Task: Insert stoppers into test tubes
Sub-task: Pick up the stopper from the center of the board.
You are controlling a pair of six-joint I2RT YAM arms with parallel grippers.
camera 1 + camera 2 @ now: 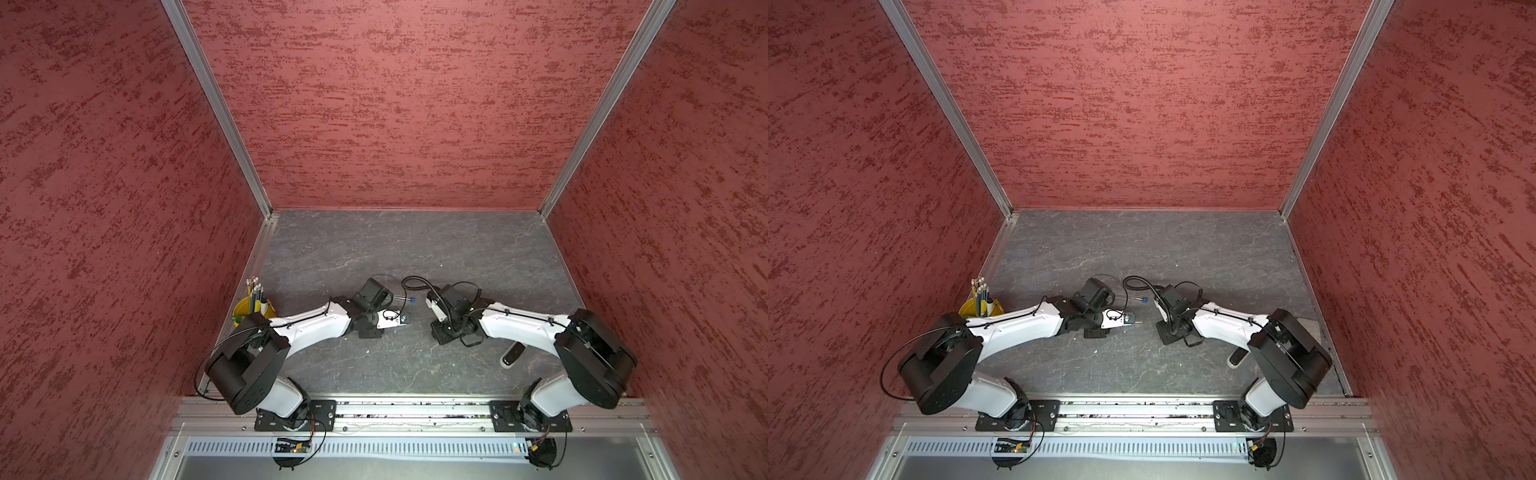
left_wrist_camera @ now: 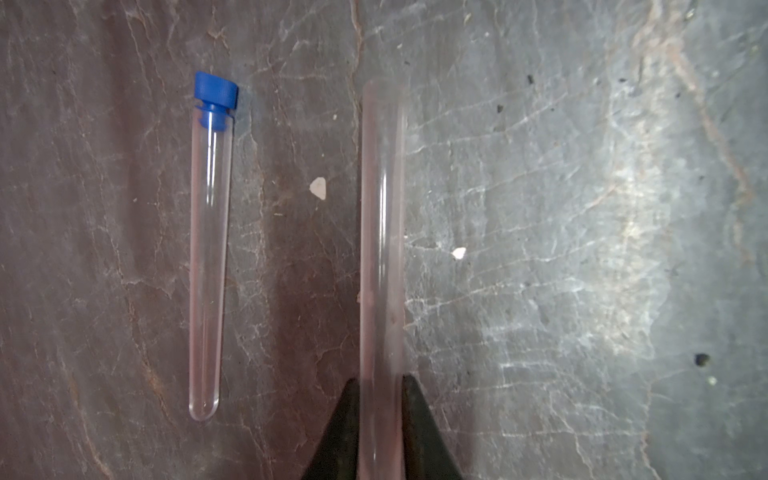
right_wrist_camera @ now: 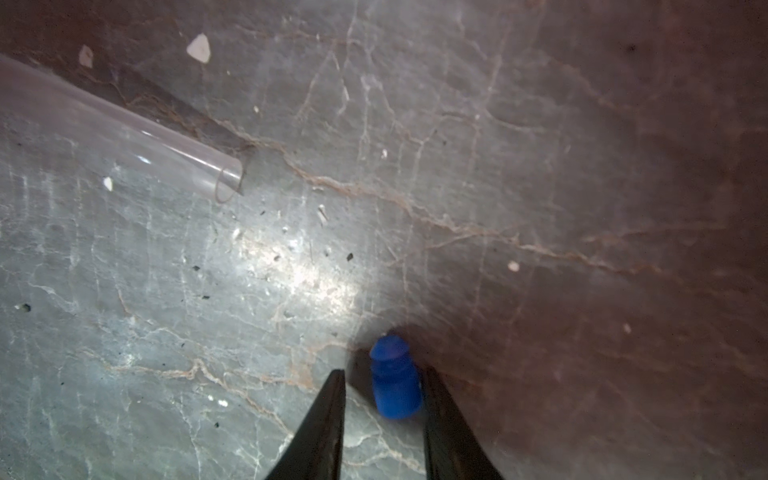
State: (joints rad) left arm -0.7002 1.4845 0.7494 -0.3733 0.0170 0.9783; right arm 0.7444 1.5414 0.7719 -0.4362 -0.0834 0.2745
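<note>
Midway through a stoppering job: the left gripper is pinching the open tube near its closed end, both jaws pressed against the glass. The tube runs straight out ahead of that gripper, just above the grey counter, with its mouth at the far end. Off to one side of it, parallel and apart, the capped tube lies flat on the counter with its fitted stopper seated. This finished pair also shows as a blue dot in both top views.

The right gripper is spread around the loose stopper, which appears to rest on the counter. One jaw is at or just beside the stopper, and a clear gap shows at the other, so no pinch is visible. The stopper's long axis runs along the gripper's reach, and what looks like its narrower end points away from the wrist.

The open tube's mouth lies ahead of the right gripper and off to one side, well apart from the loose stopper. The tube's axis is slanted across the gripper's line. By this reading one tube is done. The next move likely needs the right arm to close on the stopper, lift it, and swing its narrow end into line with that mouth.
</note>
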